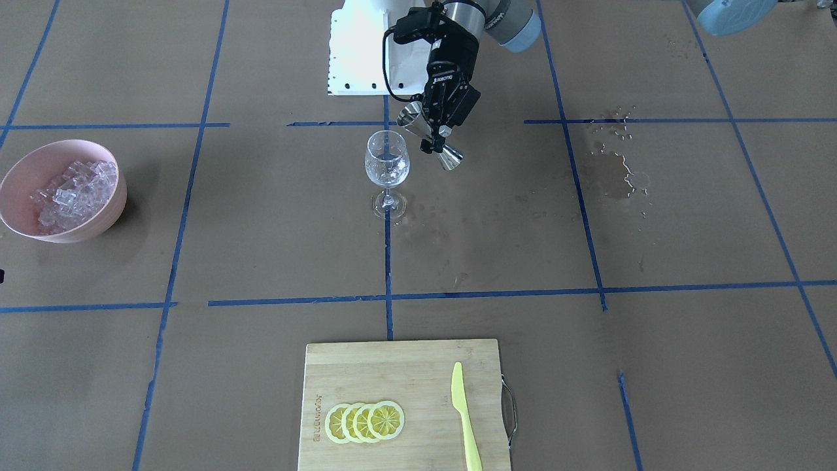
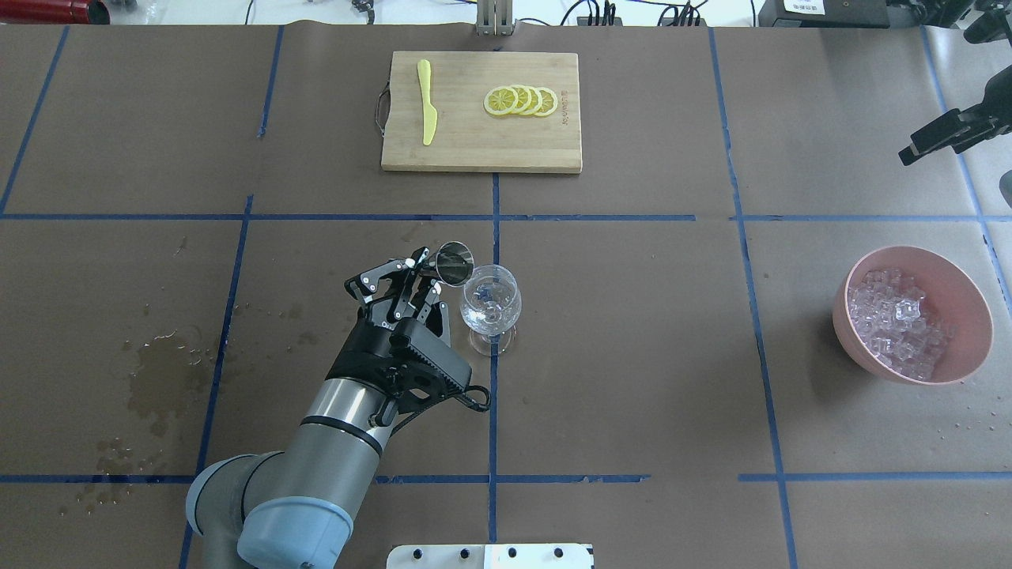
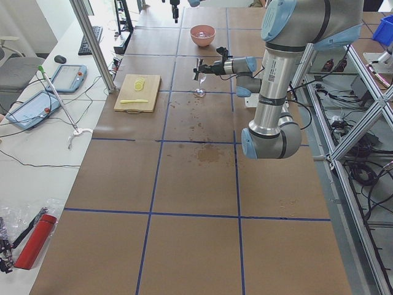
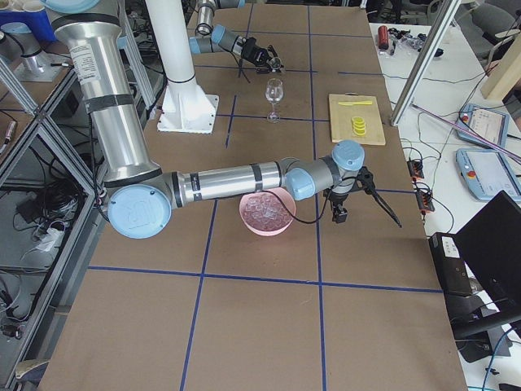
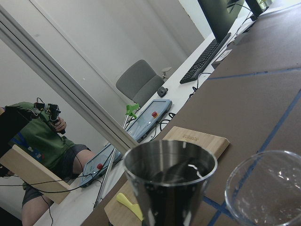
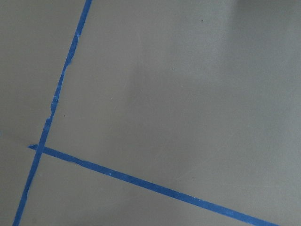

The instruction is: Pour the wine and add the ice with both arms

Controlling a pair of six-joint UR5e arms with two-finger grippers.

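Observation:
My left gripper [image 1: 435, 134] [image 2: 431, 276] is shut on the waist of a steel jigger [image 1: 450, 157] [image 2: 455, 262] [image 5: 169, 183]. The jigger is tilted, with its mouth beside the rim of the clear stemmed wine glass [image 1: 387, 163] [image 2: 490, 304] [image 5: 268, 188]. The wine seems to show as a dark surface inside the jigger. The ice [image 1: 75, 190] [image 2: 897, 320] fills a pink bowl [image 1: 98, 229] [image 2: 968, 348] [image 4: 264, 216]. My right gripper [image 2: 917, 148] hovers beyond the bowl at the table's edge. It is open.
A bamboo cutting board [image 1: 392, 366] [image 2: 474, 146] with lemon slices [image 1: 365, 422] and a yellow knife [image 1: 465, 418] lies on the operators' side. Wet stains [image 1: 614, 176] [image 2: 158, 387] mark the brown paper. A person [image 5: 42, 141] sits beyond the table.

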